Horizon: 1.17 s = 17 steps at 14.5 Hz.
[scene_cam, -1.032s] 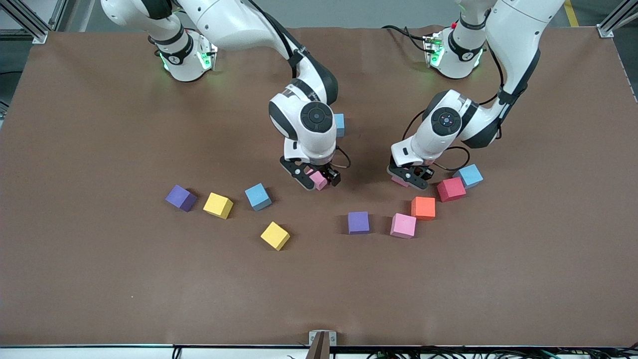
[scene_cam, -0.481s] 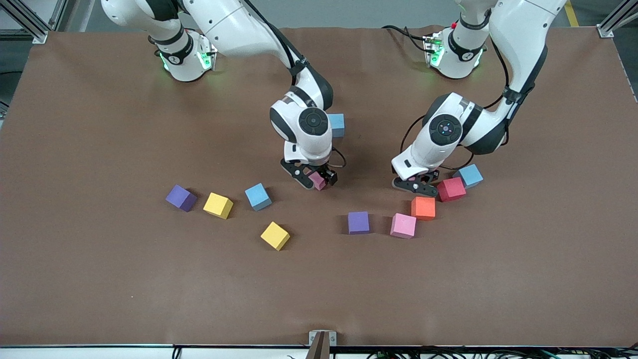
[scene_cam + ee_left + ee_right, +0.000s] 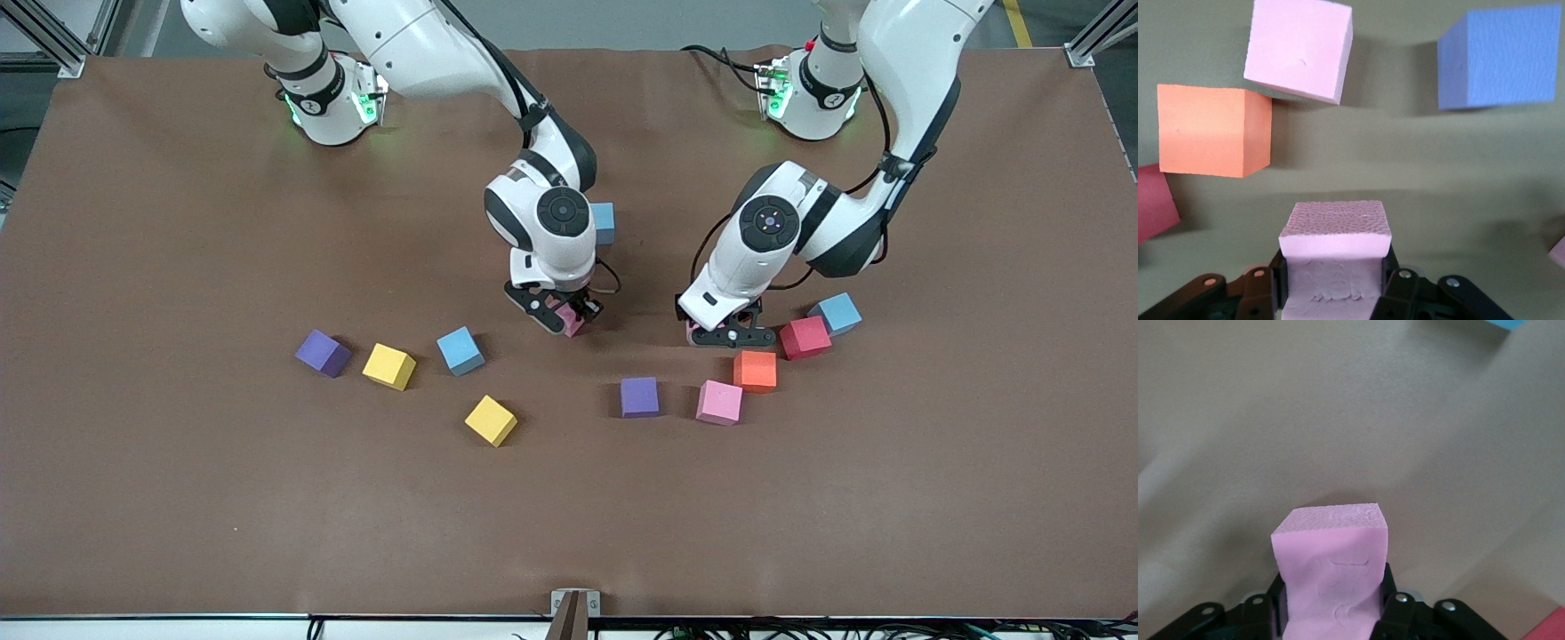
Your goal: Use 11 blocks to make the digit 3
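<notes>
My right gripper (image 3: 563, 317) is shut on a pink block (image 3: 569, 322) (image 3: 1331, 577) that sits on the table near its middle. My left gripper (image 3: 718, 334) is shut on another pink block (image 3: 692, 332) (image 3: 1335, 250), low over the mat beside the orange block (image 3: 755, 371) (image 3: 1213, 130). A third pink block (image 3: 719, 402) (image 3: 1300, 47) and a purple block (image 3: 639, 396) (image 3: 1498, 57) lie nearer the front camera. Red (image 3: 805, 338) and blue (image 3: 836, 313) blocks lie toward the left arm's end. The blocks are scattered and no digit 3 shows.
Toward the right arm's end lie a purple block (image 3: 322, 353), a yellow block (image 3: 388, 365), a blue block (image 3: 460, 350) and a second yellow block (image 3: 491, 420). Another blue block (image 3: 605, 222) is half hidden by the right wrist. The brown mat (image 3: 569, 524) covers the table.
My right gripper has lowered and shut on the pink block. The left gripper has slid a little toward the right arm's end with its pink block.
</notes>
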Motion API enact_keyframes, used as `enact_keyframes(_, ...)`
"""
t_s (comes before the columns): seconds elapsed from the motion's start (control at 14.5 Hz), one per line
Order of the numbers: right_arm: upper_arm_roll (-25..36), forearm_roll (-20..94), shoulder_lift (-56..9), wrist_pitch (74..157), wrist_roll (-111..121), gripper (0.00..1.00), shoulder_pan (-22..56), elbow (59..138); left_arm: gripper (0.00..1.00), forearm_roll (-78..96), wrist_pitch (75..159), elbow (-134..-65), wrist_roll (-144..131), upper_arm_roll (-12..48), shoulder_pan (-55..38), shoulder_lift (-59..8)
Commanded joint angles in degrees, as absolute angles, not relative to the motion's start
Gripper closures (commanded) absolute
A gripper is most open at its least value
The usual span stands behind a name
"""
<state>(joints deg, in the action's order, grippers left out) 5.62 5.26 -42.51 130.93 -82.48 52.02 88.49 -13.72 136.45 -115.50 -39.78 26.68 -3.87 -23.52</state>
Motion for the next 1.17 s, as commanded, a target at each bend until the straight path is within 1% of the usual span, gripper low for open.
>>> enact_keyframes(0.0, 5.4, 5.2, -40.3, 131.3, -69.1, 0.99, 51.4, 92.1, 0.54, -14.8, 131.6, -111.7, -43.0, 26.9, -4.2, -24.6)
enact_keyframes(0.21, 5.4, 5.2, -35.0, 131.5, -54.3, 0.99, 51.1, 97.9, 0.54, -14.6, 130.2, -110.6, -43.2, 26.8, -4.6, -24.8)
enact_keyframes(0.55, 5.4, 5.2, -26.1, 131.8, -41.4, 0.99, 50.7, 107.6, 0.54, -14.2, 130.1, -109.1, -45.4, 26.8, -4.7, -25.1)
enact_keyframes(0.76, 5.4, 5.2, -22.9, 133.4, -39.7, 0.99, 51.3, 113.1, 0.54, -14.2, 130.1, -109.1, -46.7, 26.8, -4.8, -25.7)
enact_keyframes(0.96, 5.4, 5.2, -20.9, 139.2, -39.9, 0.99, 53.0, 118.5, 0.54, -14.2, 130.2, -109.0, -46.7, 26.8, -4.8, -25.9)
enact_keyframes(1.1, 5.4, 5.3, -20.7, 141.4, -40.2, 0.99, 53.9, 120.4, 0.54, -14.2, 130.2, -109.0, -46.7, 26.8, -4.8, -26.0)
